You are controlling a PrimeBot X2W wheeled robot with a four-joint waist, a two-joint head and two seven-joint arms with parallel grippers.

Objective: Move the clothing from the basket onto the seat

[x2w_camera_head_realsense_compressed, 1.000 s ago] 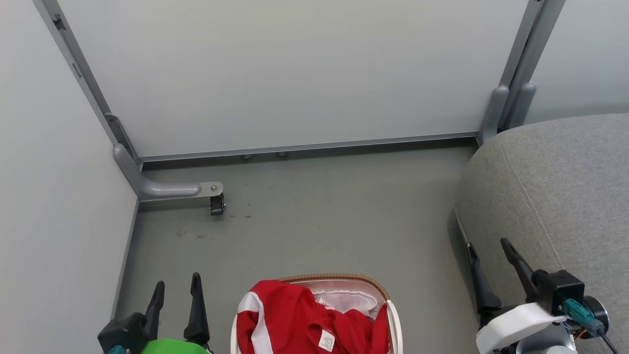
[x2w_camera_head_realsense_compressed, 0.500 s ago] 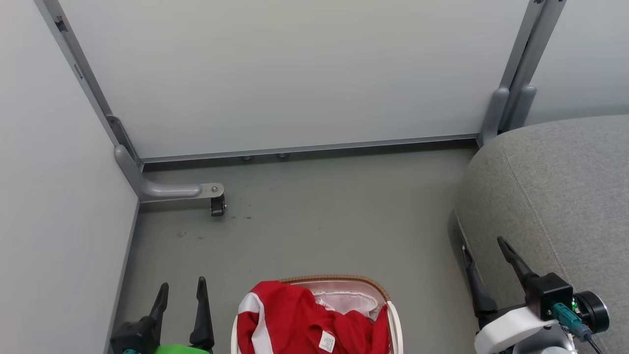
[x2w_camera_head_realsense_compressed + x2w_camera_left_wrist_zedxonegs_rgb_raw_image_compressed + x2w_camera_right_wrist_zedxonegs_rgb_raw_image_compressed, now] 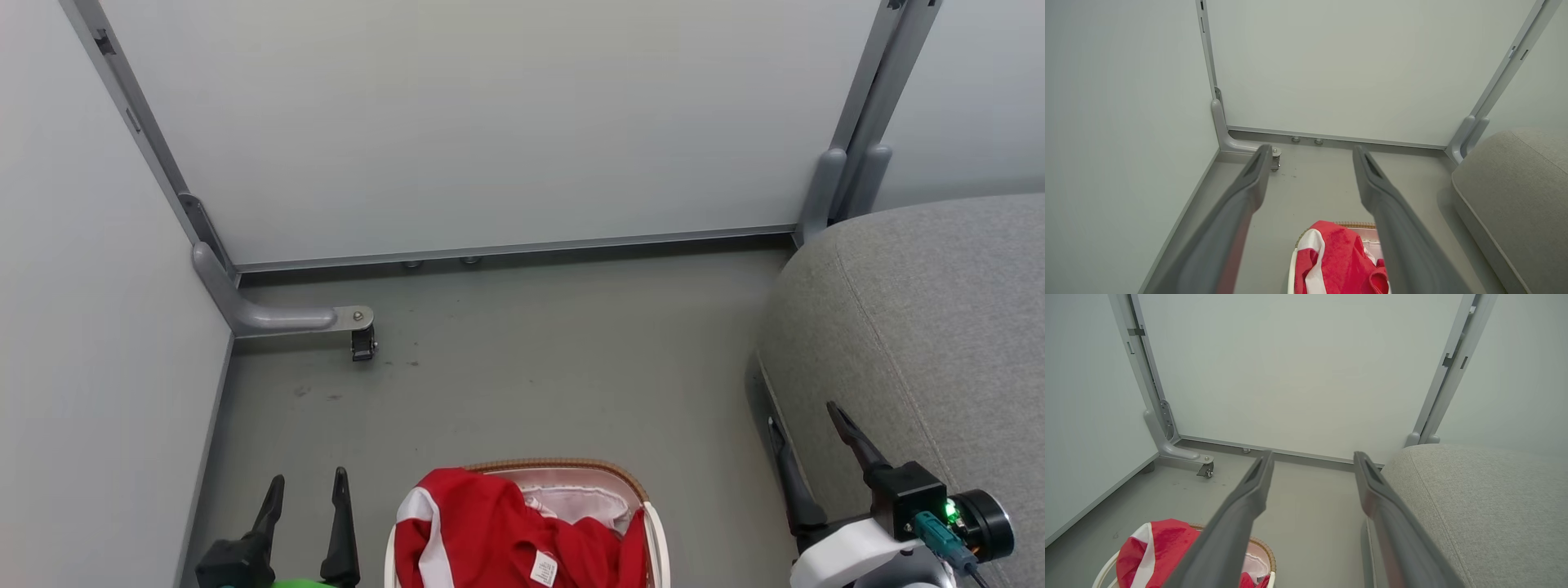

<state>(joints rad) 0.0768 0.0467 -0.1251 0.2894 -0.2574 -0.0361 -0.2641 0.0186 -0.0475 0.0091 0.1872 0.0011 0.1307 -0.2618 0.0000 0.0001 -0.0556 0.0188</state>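
Bright red clothing (image 3: 490, 527) with white stripes, a small white care label (image 3: 543, 565) turned up, lies heaped in the basket (image 3: 655, 531) at the bottom centre of the head view, piled toward the basket's left side. A white liner (image 3: 571, 494) shows at the far end under the brown woven rim. The basket stands on the grey floor (image 3: 531, 367).

The left gripper (image 3: 309, 480) hangs just to the left of the basket, its fingers (image 3: 1241, 204) spread wide and holding nothing. The right gripper (image 3: 802, 416) hovers at the left edge of the grey seat (image 3: 939, 327), well apart from the basket, its fingers (image 3: 1392, 522) likewise parted and empty. No garment lies on the part of the seat in view. Pale partition panels (image 3: 490, 122), one on a wheeled foot (image 3: 362, 347), close off the space behind.

The task appears to stand at its opening step, with the reach for a first garment not yet made. The next move calls for one gripper to come in over the basket, drop onto a raised fold of red fabric rather than the liner, and close on it. The garment would then have to be lifted clear of the rim and carried to the right, onto the seat.
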